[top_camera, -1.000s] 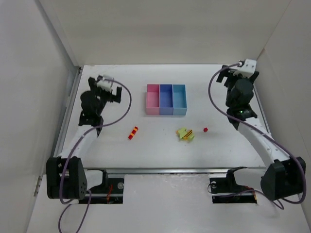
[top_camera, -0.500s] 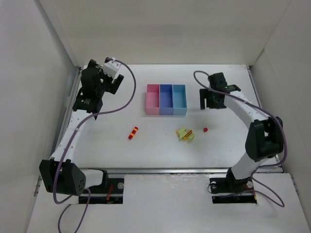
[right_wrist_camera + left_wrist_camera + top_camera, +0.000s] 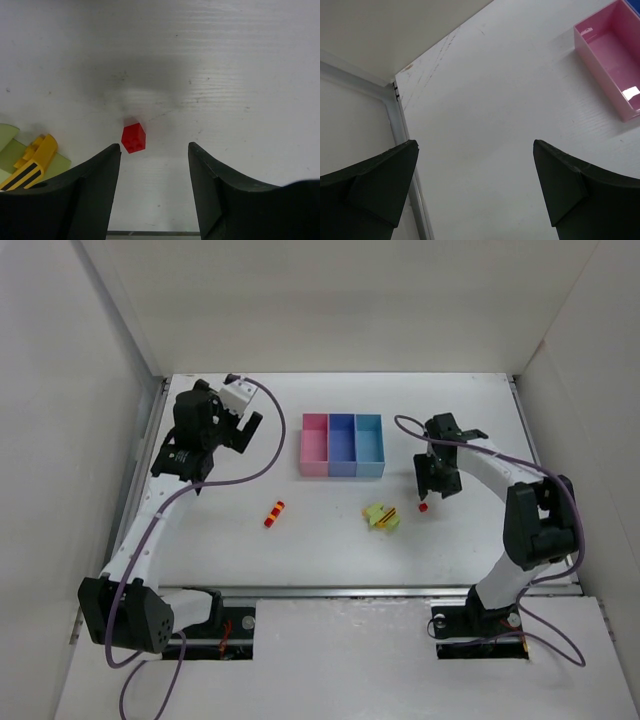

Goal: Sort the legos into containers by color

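Note:
A small red lego (image 3: 423, 507) lies on the table, and in the right wrist view the red lego (image 3: 133, 138) sits just ahead of my open right gripper (image 3: 154, 165), close to its left finger. My right gripper (image 3: 436, 483) hovers just above it. A lime and yellow-orange clump (image 3: 381, 516) lies to its left, with its edge in the right wrist view (image 3: 30, 160). A red and yellow-orange stick (image 3: 274, 513) lies left of centre. The pink (image 3: 314, 446), medium blue (image 3: 342, 444) and light blue (image 3: 369, 443) bins stand in a row. My left gripper (image 3: 243, 428) is open and empty, left of the pink bin (image 3: 615, 55).
White walls enclose the table on the left, back and right. A metal rail (image 3: 402, 135) runs along the table's left edge. Purple cables loop off both arms.
My right arm has swung from the far right corner inward and down over the red lego. My left arm has stayed in about the same place.

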You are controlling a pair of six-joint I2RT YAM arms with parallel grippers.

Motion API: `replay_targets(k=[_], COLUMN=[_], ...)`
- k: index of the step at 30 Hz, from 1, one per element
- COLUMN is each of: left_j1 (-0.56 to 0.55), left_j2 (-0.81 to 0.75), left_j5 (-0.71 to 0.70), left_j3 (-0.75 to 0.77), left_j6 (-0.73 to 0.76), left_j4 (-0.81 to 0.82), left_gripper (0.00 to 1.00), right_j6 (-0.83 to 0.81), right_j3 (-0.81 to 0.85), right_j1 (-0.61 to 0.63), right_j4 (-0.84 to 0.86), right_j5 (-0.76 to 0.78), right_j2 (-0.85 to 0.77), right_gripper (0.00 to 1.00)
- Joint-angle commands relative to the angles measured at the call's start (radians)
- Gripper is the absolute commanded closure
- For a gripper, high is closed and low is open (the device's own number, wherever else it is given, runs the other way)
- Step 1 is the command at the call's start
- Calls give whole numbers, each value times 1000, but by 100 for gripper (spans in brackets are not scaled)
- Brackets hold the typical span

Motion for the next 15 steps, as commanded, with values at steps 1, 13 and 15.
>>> replay_targets(k=[1,13,15], left_j1=[-3,-12,-12], left_j2=[-33,-33,-33], left_j5=[1,-9,-9], left_j3=[-17,-26,-26], left_j6=[-12,-30,-30], left_j4=[40,49,49], left_gripper=[0,0,0], right_j6=[-15,43,44], right_j3=[-25,-36,-36], right_j1=[7,96,96], right_j4=[64,85,85], right_j5=[-52,-21,-6], right_j2=[-14,64,64], right_gripper=[38,49,49])
